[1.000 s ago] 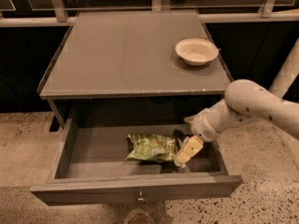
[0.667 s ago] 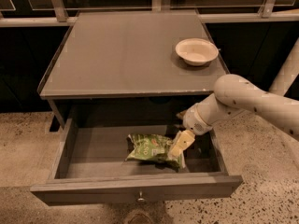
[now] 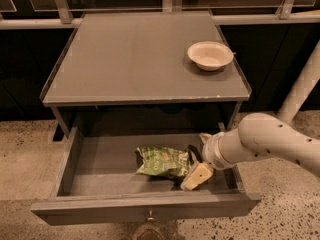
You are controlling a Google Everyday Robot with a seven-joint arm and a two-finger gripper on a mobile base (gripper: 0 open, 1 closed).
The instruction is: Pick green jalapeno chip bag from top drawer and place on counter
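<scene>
Green crinkled foil: green jalapeno chip bag (image 3: 164, 161), lying flat on the bottom of the top drawer (image 3: 100, 169), right of centre, not yet lifted. Grey matte wood: drawer standing open. Counter (image 3: 135, 59) is smooth and rimmed, bearing a round white bowl (image 3: 210, 55). Gripper (image 3: 201, 156): inside the drawer at the bag's right end, cream fingers spread wide, holding nothing. Outstanding, by judgement: grasp, lift, placement.

No lettering can be read; the green jalapeno chip bag (image 3: 162, 161) bears only illegible pale marks, the tool (image 3: 200, 157) just at its right end
</scene>
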